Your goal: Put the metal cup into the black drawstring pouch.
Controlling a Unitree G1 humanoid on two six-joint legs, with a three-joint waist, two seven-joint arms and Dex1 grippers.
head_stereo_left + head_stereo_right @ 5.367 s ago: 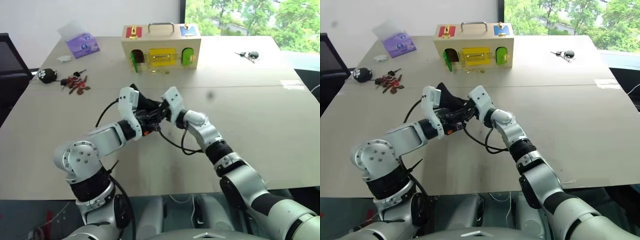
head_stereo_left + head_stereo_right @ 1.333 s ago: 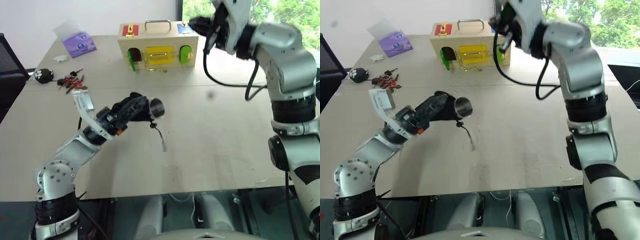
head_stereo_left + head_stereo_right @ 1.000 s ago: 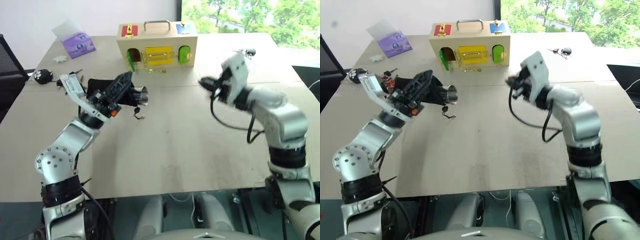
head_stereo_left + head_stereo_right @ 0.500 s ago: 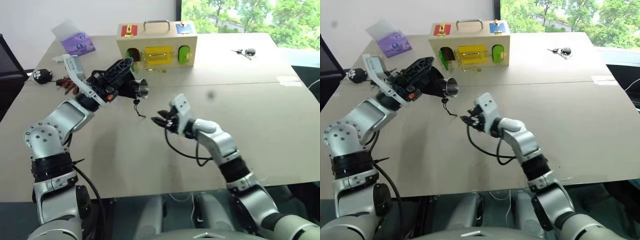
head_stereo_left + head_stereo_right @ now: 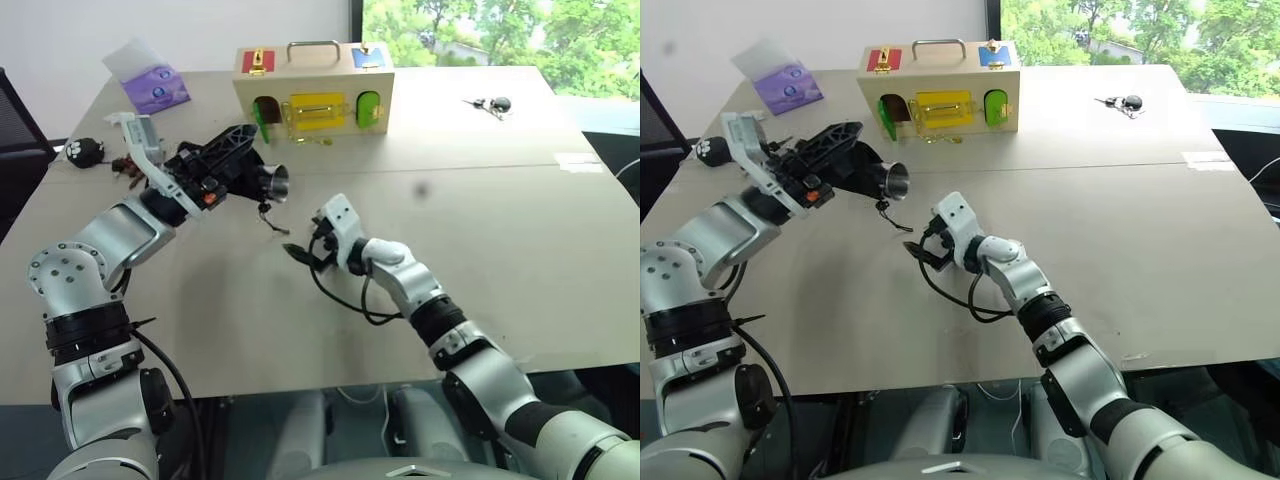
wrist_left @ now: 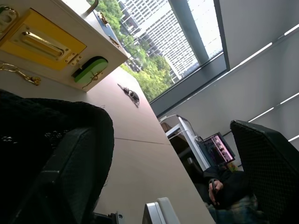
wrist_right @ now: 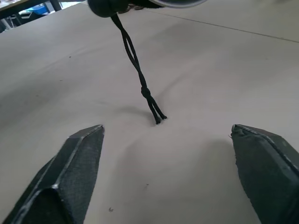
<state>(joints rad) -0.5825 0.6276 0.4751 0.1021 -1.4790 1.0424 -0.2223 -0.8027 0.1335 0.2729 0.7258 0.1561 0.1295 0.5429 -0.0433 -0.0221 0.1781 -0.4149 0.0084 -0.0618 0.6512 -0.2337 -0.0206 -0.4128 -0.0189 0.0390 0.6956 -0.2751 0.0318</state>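
Now right pincer (image 5: 297, 251) lower, opened, under cord (image 7: 140, 78)

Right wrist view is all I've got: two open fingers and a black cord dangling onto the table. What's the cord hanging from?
Observer: The cord hangs from the black drawstring pouch, which the left gripper holds up off the table.
Operator: Where's the cup?
Observer: The metal cup sits in the pouch's mouth. Its rim shows and its open end faces the robot's right.
Operator: And my gripper relative to that?
Observer: The right gripper is low over the table, below the pouch and to its right. It is near the cord's end and holds nothing.
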